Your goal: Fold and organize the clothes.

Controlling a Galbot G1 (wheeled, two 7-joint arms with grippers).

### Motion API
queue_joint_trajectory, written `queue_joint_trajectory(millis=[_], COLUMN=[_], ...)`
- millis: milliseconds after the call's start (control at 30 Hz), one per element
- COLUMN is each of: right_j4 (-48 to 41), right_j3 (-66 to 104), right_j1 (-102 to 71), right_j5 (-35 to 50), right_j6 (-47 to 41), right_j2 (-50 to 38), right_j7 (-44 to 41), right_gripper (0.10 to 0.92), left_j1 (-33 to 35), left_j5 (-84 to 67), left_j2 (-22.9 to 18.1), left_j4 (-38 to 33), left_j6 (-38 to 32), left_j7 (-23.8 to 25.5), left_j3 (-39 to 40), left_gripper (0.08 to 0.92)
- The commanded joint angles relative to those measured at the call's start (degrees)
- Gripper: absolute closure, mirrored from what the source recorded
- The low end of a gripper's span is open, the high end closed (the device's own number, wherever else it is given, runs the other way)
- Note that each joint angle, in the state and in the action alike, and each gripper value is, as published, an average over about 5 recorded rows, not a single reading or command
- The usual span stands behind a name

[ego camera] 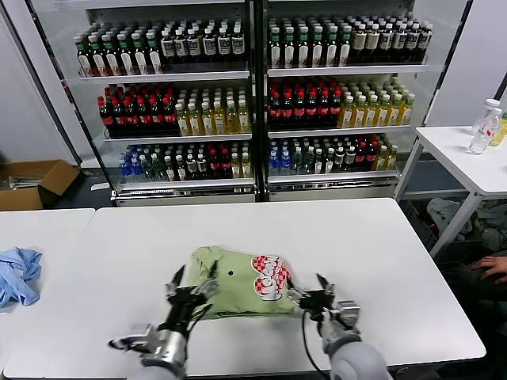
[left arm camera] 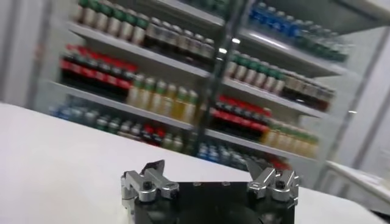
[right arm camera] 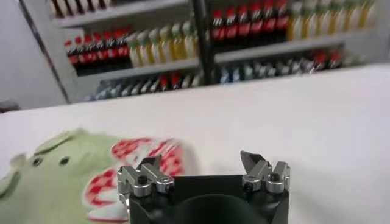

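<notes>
Your left tool [ego camera: 192,289] sits low at the near left, its arm angled up and forward, fingers spread apart and holding nothing. Your right tool [ego camera: 310,294] sits level with it on the near right, fingers likewise parted and empty.

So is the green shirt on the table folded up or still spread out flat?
Folded. The green shirt lies as a compact bundle on the white table, no sleeves spread, with its collar and red-and-white print on top.
</notes>
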Motion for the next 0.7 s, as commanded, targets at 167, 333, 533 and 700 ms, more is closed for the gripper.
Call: queue_joint_trajectory(millis=[167,333,533,700], right_j4=[-16.2,-15.3,-14.6,-15.2], right_j3=[-8.4,-6.6,-3.2,0.0], right_j1=[14.6,13.9,13.2,13.4], right_j5=[9.2,9.3,7.0,3.5], right_j6=[-3.6,-2.3,0.0,3.7], right_j2=[7.2,4.7,-0.6,-6.0], right_j7=[3.3,2.3,-0.6,-3.6], right_gripper=[0.259,0.406,0.570,0.709], left_j1=[6.5,6.6,6.6,6.7], left_j5=[-0.8,-0.6,-0.1,0.8], left_j2=[1.5,1.8,1.7,1.4], left_j4=[-3.5,-3.4,-3.3,-3.4], left_j6=[-4.1,-4.2,-4.2,-4.2], left_j7=[-1.7,-1.7,-1.6,-1.5], left_j3=[-8.6,-7.7,-6.7,-5.8], left_gripper=[0.177,0.177,0.177,0.177])
